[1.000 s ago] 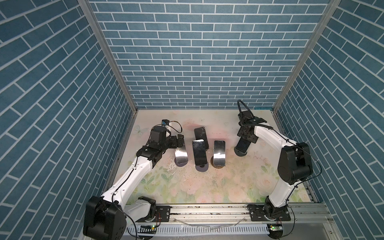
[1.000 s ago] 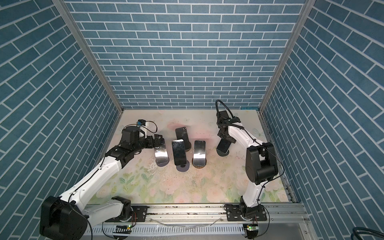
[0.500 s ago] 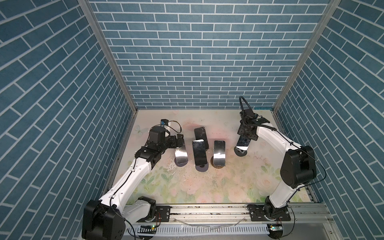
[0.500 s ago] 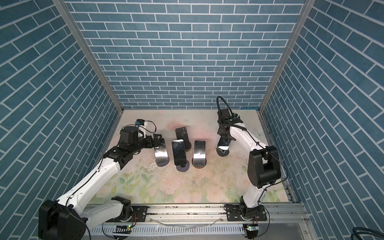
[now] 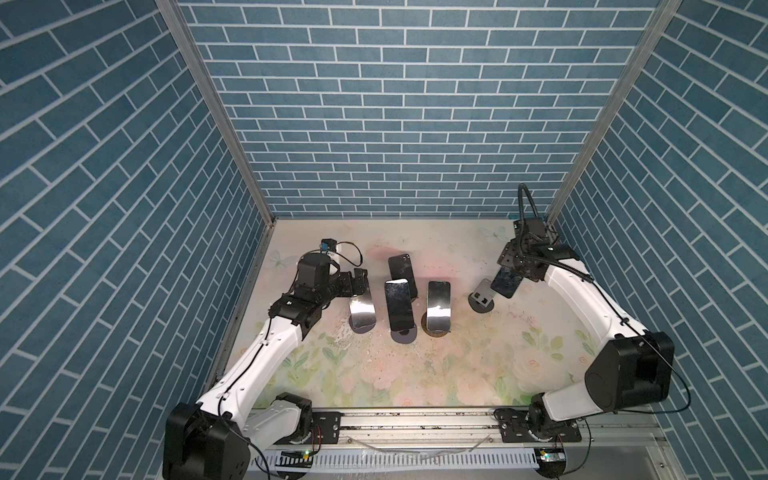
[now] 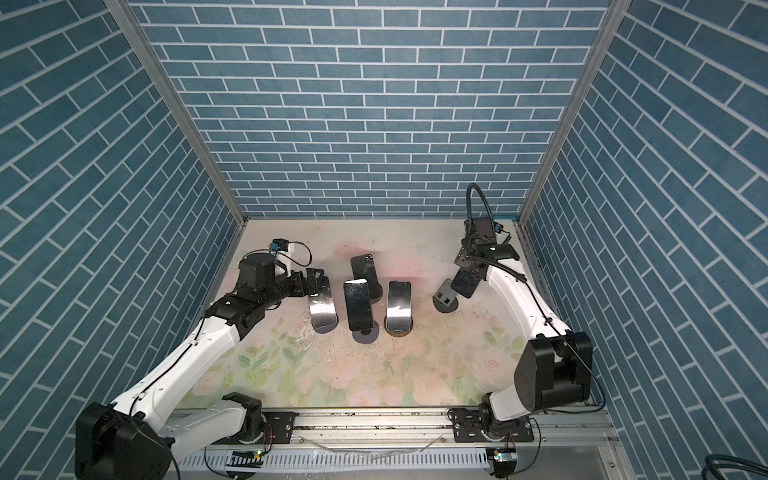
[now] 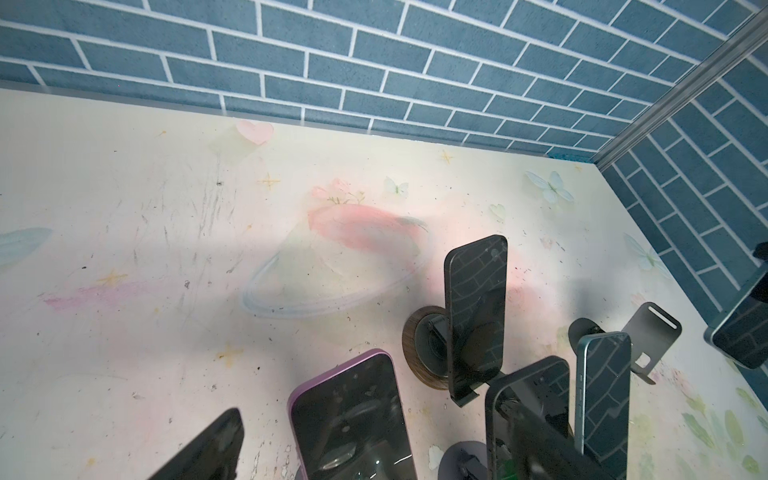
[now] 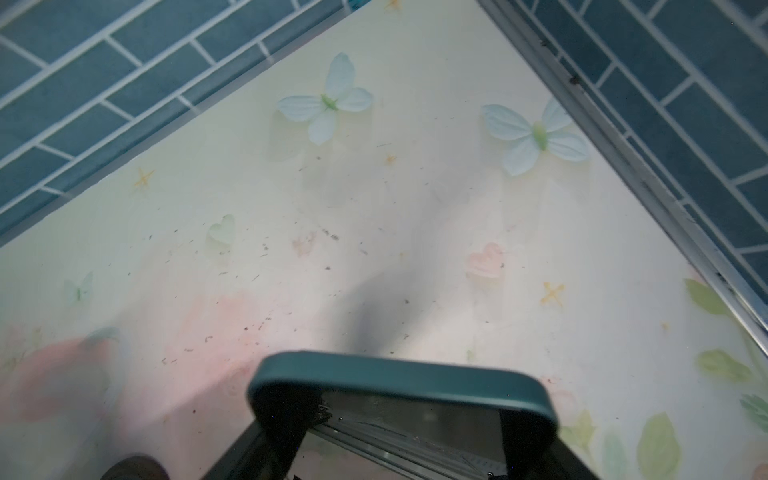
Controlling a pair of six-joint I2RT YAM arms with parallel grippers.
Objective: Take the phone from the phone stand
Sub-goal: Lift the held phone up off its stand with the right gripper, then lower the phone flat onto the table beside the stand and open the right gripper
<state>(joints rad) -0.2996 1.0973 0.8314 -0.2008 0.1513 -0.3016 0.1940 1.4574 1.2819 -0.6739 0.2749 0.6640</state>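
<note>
My right gripper (image 5: pixel 514 277) is shut on a dark phone (image 5: pixel 507 283) with a teal rim (image 8: pixel 399 374), holding it in the air just right of its bare grey phone stand (image 5: pixel 482 296). Both top views show the phone (image 6: pixel 465 283) clear of the stand (image 6: pixel 445 299). My left gripper (image 5: pixel 360 283) is open at the top edge of a purple phone (image 7: pixel 353 419). That phone leans on its stand between my two fingers (image 7: pixel 203 449).
Three more phones lean on round-based stands mid-table: one behind (image 5: pixel 401 270), one in the middle (image 5: pixel 399 309), one to its right (image 5: pixel 438 305). The right wall post (image 8: pixel 648 187) runs close to the held phone. Brick walls enclose the table on three sides.
My right gripper has drawn the teal-rimmed phone off its stand, up and to the right, leaving the stand bare. The left gripper has stayed open by the purple phone.
</note>
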